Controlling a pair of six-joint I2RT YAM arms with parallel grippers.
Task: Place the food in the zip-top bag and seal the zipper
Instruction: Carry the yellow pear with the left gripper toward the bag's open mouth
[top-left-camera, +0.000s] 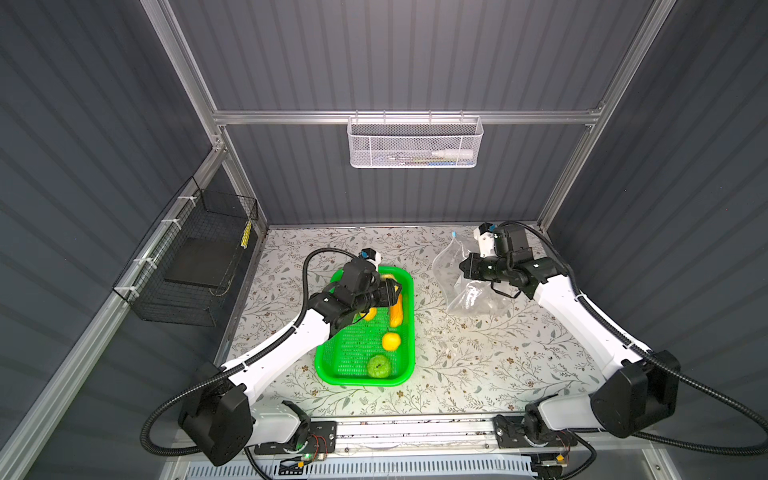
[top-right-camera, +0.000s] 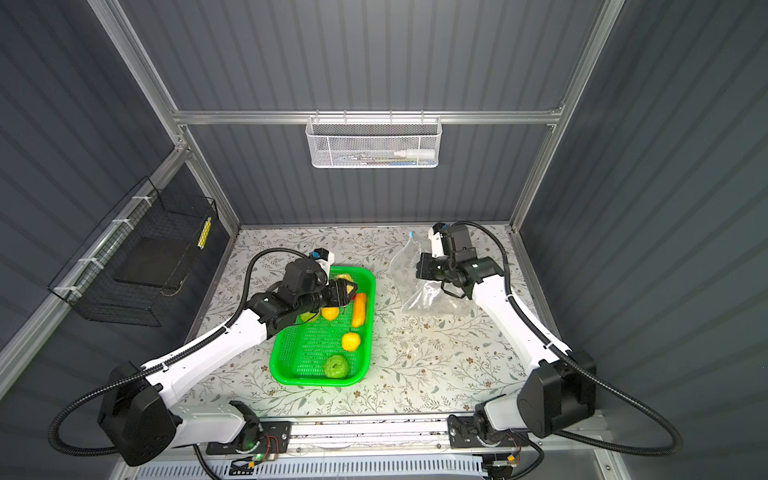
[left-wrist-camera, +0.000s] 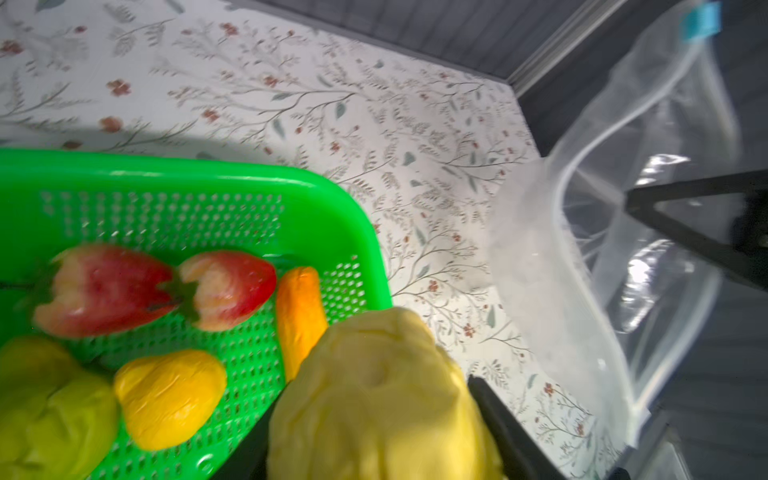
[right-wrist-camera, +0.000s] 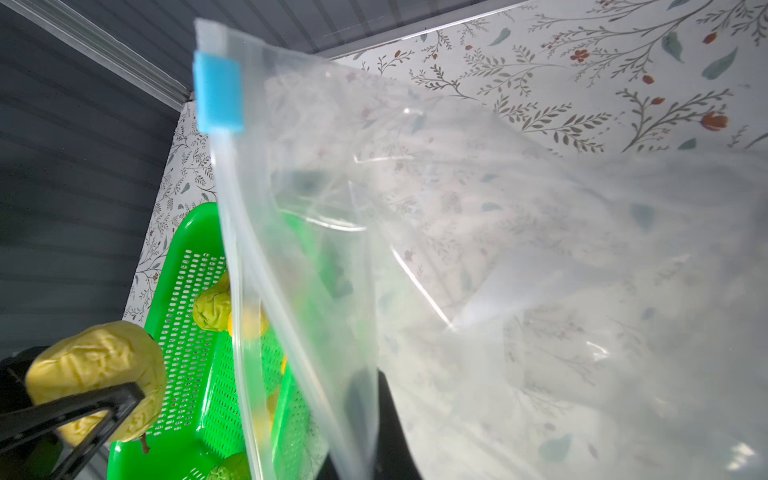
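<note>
- Both top views: the pale ridged fruit (top-right-camera: 350, 286) is pinched between the left fingers (top-right-camera: 338, 293), over the green basket (top-left-camera: 361, 380); the zip-top bag (top-left-camera: 446, 266) is pinched at its rim by the right fingers (top-left-camera: 469, 268).
- Left wrist: the open mouth lies to the right of the fingers; a shift to the right is needed.
- Right wrist: the blue slider (right-wrist-camera: 218, 91) is seen clear of the fingers.

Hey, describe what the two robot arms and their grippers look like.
The left arm and right arm have white link shells and black joint housings. A black corrugated cable conduit runs along each. The left gripper and right gripper are black with slim fingers, and each wrist carries a white block with a small blue part.
</note>
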